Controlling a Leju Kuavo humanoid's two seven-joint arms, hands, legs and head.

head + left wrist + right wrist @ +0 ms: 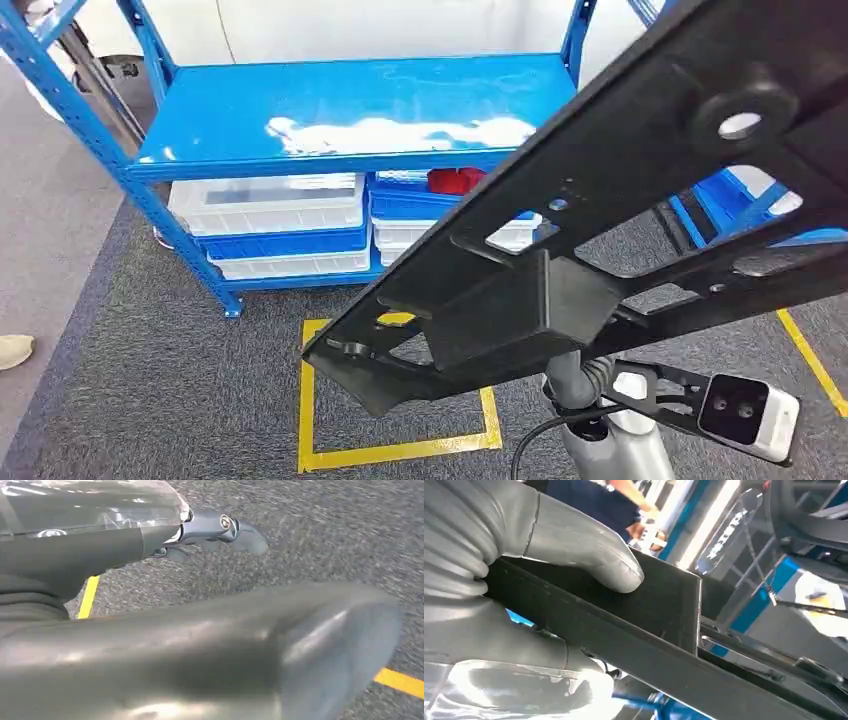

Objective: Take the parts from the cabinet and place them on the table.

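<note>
Right hand [524, 580] clamps black bracket part [600, 230] — long axis slanting up across head view, cabinet [350, 110] beyond. Left hand [220, 527] hangs over carpet, apparently empty — fingers blurred.

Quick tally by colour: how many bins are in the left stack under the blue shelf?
White bins: 2
Blue bins: 1
Total: 3
</note>
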